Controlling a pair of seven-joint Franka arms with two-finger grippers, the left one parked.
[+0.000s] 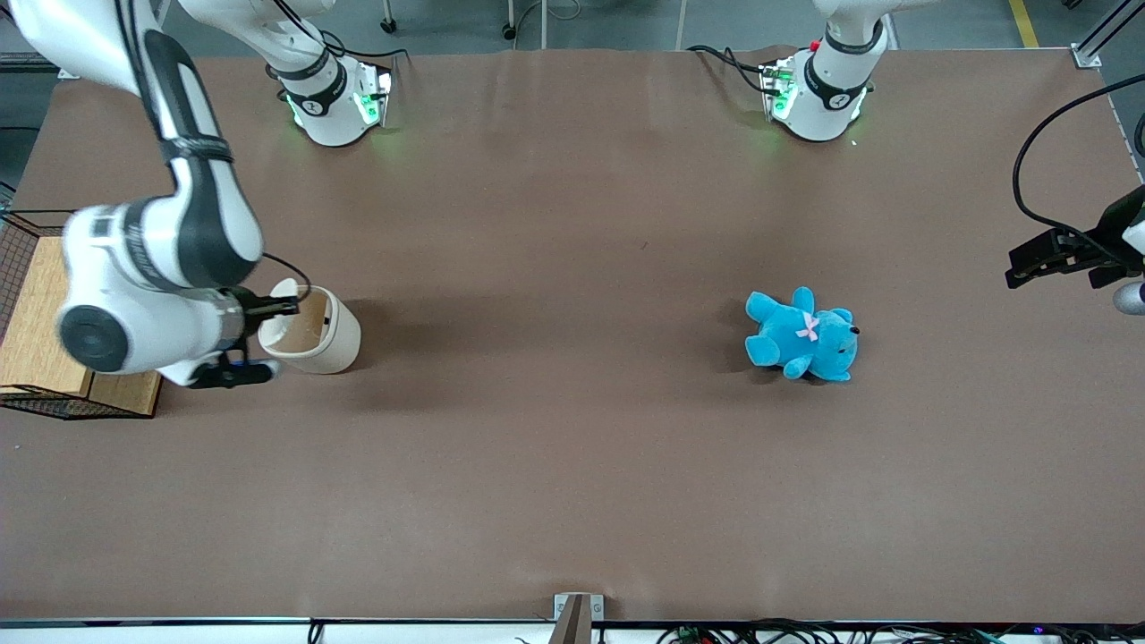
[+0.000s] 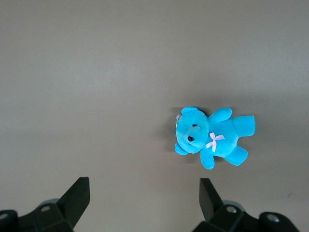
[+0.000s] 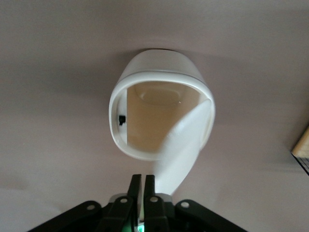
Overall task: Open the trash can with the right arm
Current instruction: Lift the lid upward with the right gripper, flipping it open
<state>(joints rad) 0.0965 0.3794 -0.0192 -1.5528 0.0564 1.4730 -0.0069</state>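
The cream-white trash can (image 1: 326, 338) stands toward the working arm's end of the table. Its lid (image 1: 271, 341) is swung open, and the tan inside (image 3: 154, 118) shows in the right wrist view. The right arm (image 1: 152, 259) reaches down beside the can. Its black gripper (image 1: 288, 308) sits at the can's open mouth. In the right wrist view the gripper (image 3: 143, 178) has its fingers pressed together with nothing between them. The open lid (image 3: 181, 150) hangs from the rim right beside one finger.
A wire basket with wooden boards (image 1: 54, 322) stands at the table edge close to the right arm, and its corner shows in the right wrist view (image 3: 301, 145). A blue teddy bear (image 1: 801, 335) lies toward the parked arm's end and also shows in the left wrist view (image 2: 212, 137).
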